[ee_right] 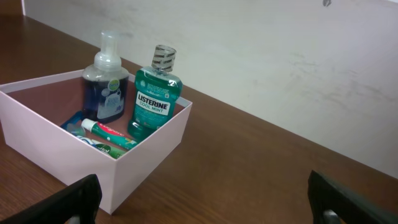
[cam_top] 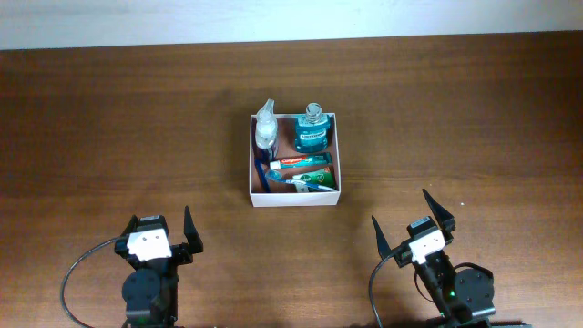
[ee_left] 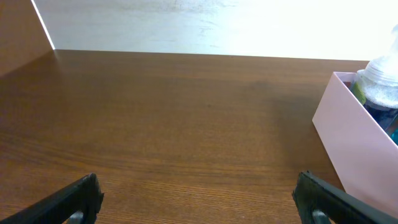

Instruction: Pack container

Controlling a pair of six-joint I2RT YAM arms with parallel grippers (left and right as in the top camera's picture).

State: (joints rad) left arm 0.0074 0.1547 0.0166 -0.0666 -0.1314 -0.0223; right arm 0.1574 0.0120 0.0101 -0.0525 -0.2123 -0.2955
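while upright, mouthwash bottle [ee_right: 151, 99] inside container [ee_right: 158, 142]

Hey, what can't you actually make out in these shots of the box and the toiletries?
Left wrist: the container is cut off by the right edge; its wall hides all but the top of the pump bottle.
Right wrist: the near wall hides part of the green tube.
Overhead: its lettering is too small to read.

Container [cam_top: 293, 199] at the middle of the table [cam_top: 109, 118]. Inside, along the far wall: pump bottle [cam_top: 265, 128] at left, mouthwash bottle [cam_top: 311, 135] at right. Before them a toothpaste tube [cam_top: 302, 162] lies crosswise, with a second tube [cam_top: 308, 179] just nearer. Left gripper [cam_top: 160, 223] and right gripper [cam_top: 404, 217] sit nearer still, either side, well apart from the container.
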